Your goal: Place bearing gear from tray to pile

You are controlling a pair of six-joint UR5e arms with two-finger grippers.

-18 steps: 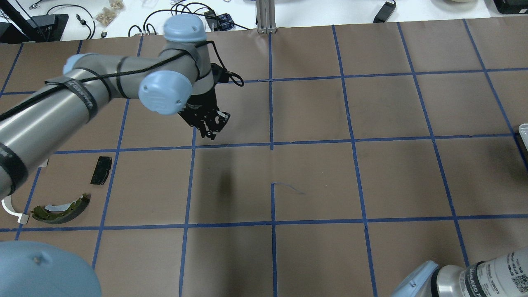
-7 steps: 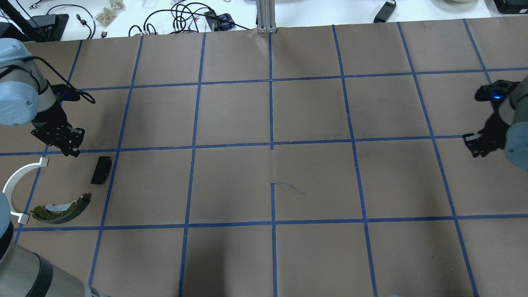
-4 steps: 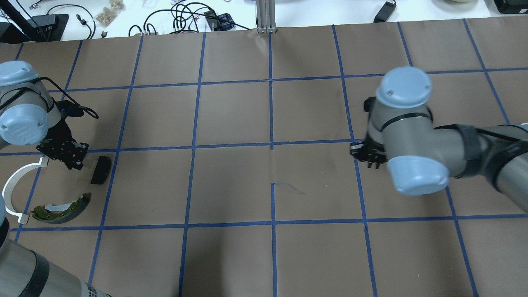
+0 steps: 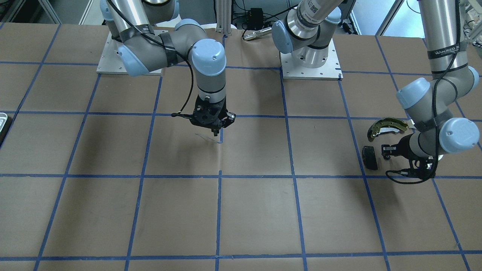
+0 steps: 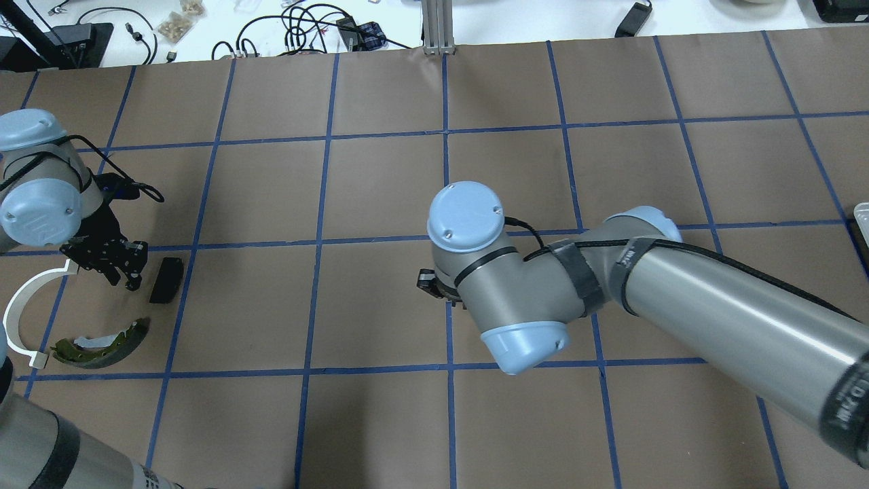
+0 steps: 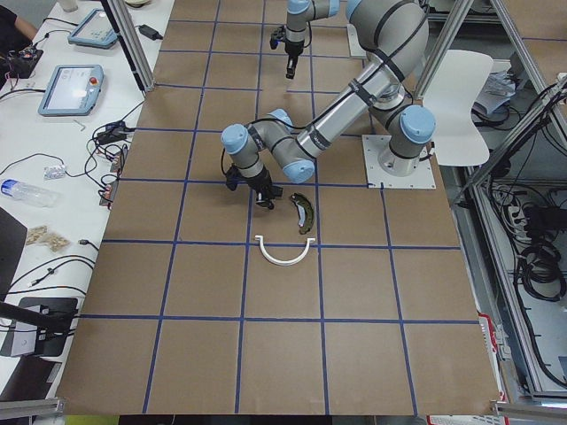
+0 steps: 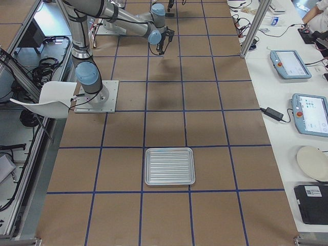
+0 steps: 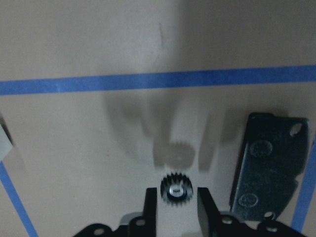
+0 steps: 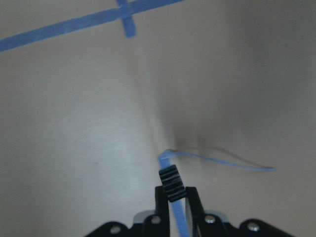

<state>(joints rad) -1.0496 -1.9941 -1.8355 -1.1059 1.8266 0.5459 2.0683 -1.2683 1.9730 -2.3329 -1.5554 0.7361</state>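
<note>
Bearing gear (image 8: 176,189): just let go, flat, with its centre hole facing the wrist camera, between the fingertips of the left pincer (image 8: 177,193). It is judged to be a little above the table (image 5: 380,190), since its toothed shadow is cast ahead of the tips.
Left pincer state: opening off the gear's teeth; the gap is seen only narrowly.
Pile: black pad (image 8: 269,168) lies just right of the pincer, untouched. White arc strip (image 5: 24,309) lies on its other side. Brake shoe (image 5: 102,343) lies behind it, toward the robot.
Second bearing gear (image 9: 171,181): clamped edge-on in the right pincer (image 9: 174,190), over mid-table, well apart from the left pincer and from the tray (image 7: 169,166).
Step in hand: set-down at the pile is judged under way; release is now being made.
Next move: the jaws are to be parted wider and the pincer raised straight, so that the gear is not knocked toward the pad.
</note>
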